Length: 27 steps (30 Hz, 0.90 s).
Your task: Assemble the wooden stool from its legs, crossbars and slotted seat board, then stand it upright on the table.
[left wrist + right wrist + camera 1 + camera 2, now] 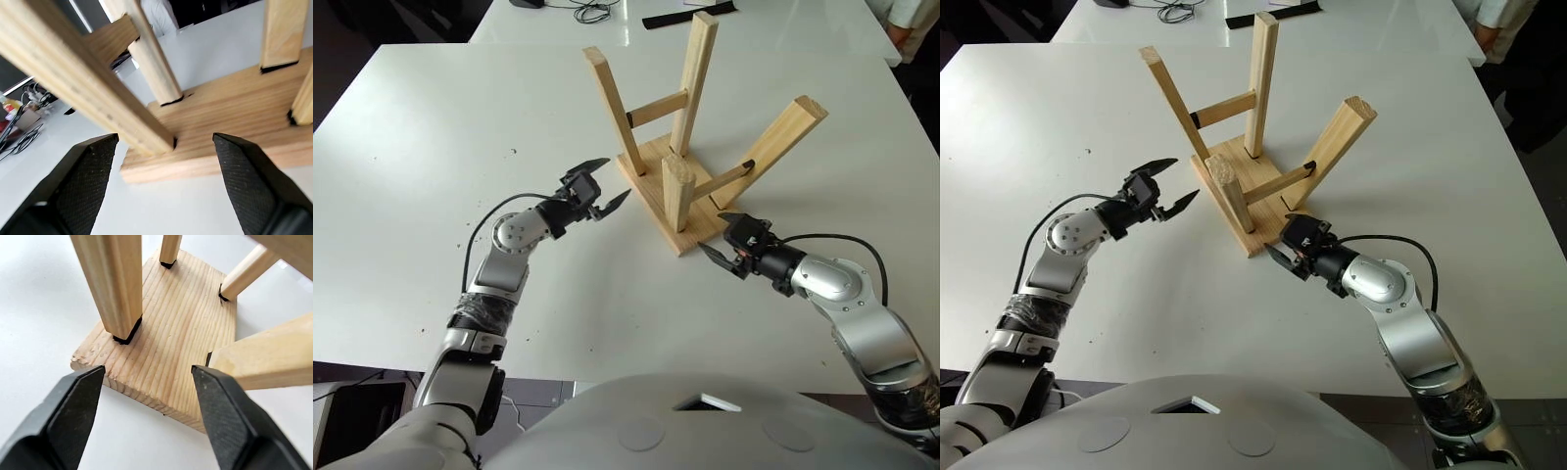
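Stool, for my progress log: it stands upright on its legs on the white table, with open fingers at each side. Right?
Not upright. In the left eye view the stool is upside down: its seat board lies flat on the table and its legs point up. The rest holds: the left gripper and right gripper, fingers open, flank it.

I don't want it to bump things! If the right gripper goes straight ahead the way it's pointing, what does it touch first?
Most likely the near edge of the seat board, which lies just ahead of the open right gripper. How far ahead is hard to judge.
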Motion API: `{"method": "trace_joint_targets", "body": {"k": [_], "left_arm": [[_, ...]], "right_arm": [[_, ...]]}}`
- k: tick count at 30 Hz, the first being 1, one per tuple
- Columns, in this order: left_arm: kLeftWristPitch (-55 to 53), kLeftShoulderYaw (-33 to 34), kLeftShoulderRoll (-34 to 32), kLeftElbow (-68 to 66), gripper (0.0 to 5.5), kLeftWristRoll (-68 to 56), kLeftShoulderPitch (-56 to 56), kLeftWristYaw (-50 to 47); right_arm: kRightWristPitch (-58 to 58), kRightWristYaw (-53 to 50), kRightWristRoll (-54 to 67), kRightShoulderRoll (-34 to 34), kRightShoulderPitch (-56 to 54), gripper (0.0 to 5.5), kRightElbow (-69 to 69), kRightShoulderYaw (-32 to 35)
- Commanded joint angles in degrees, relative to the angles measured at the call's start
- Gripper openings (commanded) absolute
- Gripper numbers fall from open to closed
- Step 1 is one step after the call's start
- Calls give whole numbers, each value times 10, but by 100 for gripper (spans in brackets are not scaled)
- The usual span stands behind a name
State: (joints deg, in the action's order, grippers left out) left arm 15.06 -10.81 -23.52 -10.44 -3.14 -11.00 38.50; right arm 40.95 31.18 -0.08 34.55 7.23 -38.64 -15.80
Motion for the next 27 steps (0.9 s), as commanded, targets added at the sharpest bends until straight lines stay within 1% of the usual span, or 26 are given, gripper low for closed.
{"method": "trace_joint_targets", "body": {"k": [1, 5, 11, 16, 23, 27], "left_arm": [[-37, -9, 30, 39, 360, -18, -19, 1], [-39, -15, 57, 19, 360, -4, -51, -11], [-25, -70, 79, 43, 360, 16, -37, 8], [-15, -115, 96, 48, 360, 41, -18, 5], [-41, -127, 105, 45, 360, 60, -7, -17], [-58, -130, 103, 71, 360, 58, 5, -21]], "right_arm": [[1, 2, -13, 16, 1, 328, 28, -8], [-3, -12, -30, 15, 5, 328, 58, -15], [-6, -45, -62, 5, -4, 328, 109, -25], [-14, -61, -76, -10, -22, 328, 156, -31], [-41, -71, -89, -40, -72, 328, 228, -34], [-49, -70, -93, -43, -69, 328, 230, -31]]}}
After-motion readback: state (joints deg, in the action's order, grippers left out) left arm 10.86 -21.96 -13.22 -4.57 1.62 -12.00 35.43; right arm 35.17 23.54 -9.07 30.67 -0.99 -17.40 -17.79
